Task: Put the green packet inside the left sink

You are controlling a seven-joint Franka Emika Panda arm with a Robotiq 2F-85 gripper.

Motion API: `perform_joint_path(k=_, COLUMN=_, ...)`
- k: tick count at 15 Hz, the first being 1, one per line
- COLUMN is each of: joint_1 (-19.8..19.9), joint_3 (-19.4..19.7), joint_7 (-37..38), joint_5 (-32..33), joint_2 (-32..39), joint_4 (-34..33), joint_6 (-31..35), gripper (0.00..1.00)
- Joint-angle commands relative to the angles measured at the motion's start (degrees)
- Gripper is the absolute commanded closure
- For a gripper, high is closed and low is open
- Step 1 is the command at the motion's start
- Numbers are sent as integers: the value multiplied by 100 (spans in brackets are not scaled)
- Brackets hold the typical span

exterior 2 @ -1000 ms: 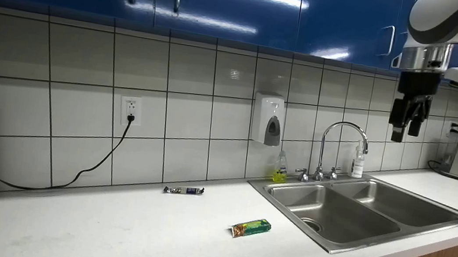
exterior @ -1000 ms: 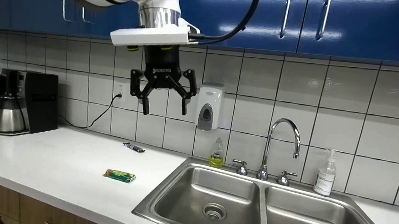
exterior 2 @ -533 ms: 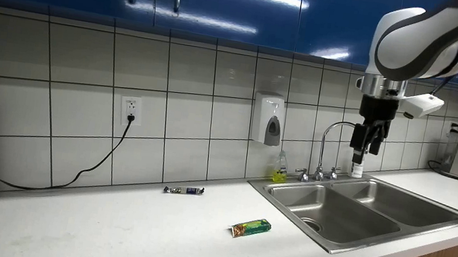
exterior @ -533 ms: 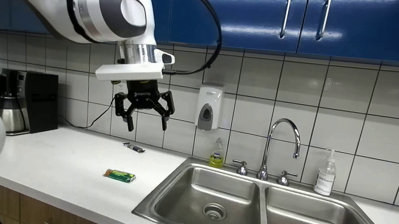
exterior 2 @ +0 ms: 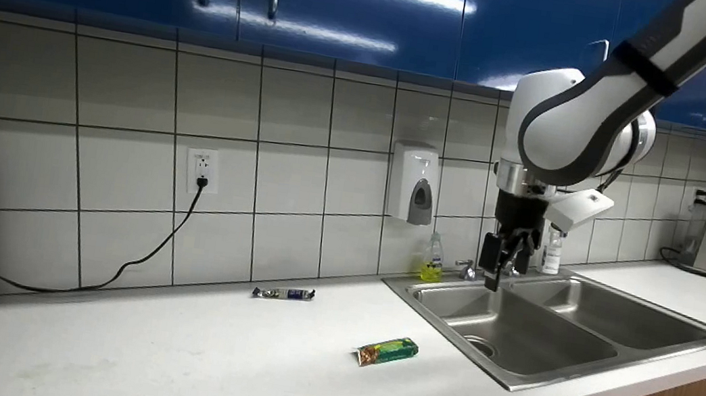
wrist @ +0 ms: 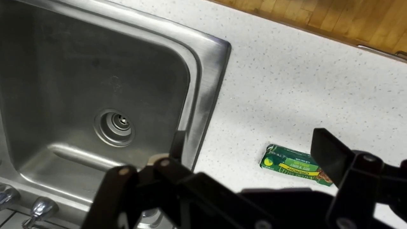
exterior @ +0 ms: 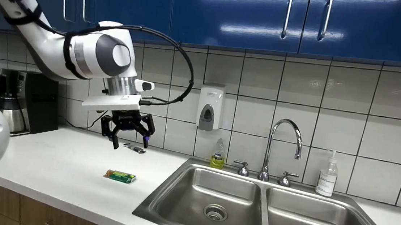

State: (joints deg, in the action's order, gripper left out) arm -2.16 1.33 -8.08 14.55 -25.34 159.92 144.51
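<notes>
The green packet [exterior: 120,176] lies flat on the white counter beside the double sink; it also shows in an exterior view [exterior 2: 387,351]. In the wrist view the packet [wrist: 291,163] lies between my spread fingers, nearer the right one, which hides its brown end. The left sink [exterior: 185,202] is a steel basin with a round drain; it shows in an exterior view [exterior 2: 512,335] and in the wrist view [wrist: 79,79]. My gripper [exterior: 130,147] is open and empty, well above the counter; it also shows in an exterior view [exterior 2: 500,279] and the wrist view [wrist: 249,132].
A silver-blue wrapped bar [exterior: 135,148] lies near the tiled wall. A faucet [exterior: 268,151] stands behind the basins, with a yellow soap bottle [exterior: 217,157] beside it. The right basin [exterior: 315,213] adjoins. A wall dispenser [exterior: 211,106] and a black coffee maker [exterior: 43,106] are also there.
My open gripper has come down steadily and shifted left in both exterior views, towards the counter and packet. The packet has not moved.
</notes>
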Motion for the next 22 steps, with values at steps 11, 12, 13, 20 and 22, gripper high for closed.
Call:
perform_joint_path(k=11, joint_1=-48, joint_3=-909, joint_7=2290, joint_5=-260, joint_2=2056, joint_4=-941, joint_6=643, gripper=0)
perform_joint_path(k=12, joint_1=-126, joint_3=-881, joint_7=2189, joint_5=-461, joint_2=2174, joint_4=-1040, joint_6=554, gripper=0)
perform_joint_path(k=13, joint_1=-157, joint_3=-879, joint_7=2201, joint_5=-521, joint_2=2280, joint_4=-1155, joint_6=433, gripper=0)
perform_joint_path(k=20, joint_1=-336, joint_3=-786, joint_7=1753, joint_5=-765, joint_2=2936, joint_4=-1933, joint_6=-65, gripper=0)
perform_joint_path(k=22, joint_1=-328, joint_3=-757, joint_7=1617, joint_5=-697, joint_2=3090, joint_4=-2116, joint_6=-143, gripper=0)
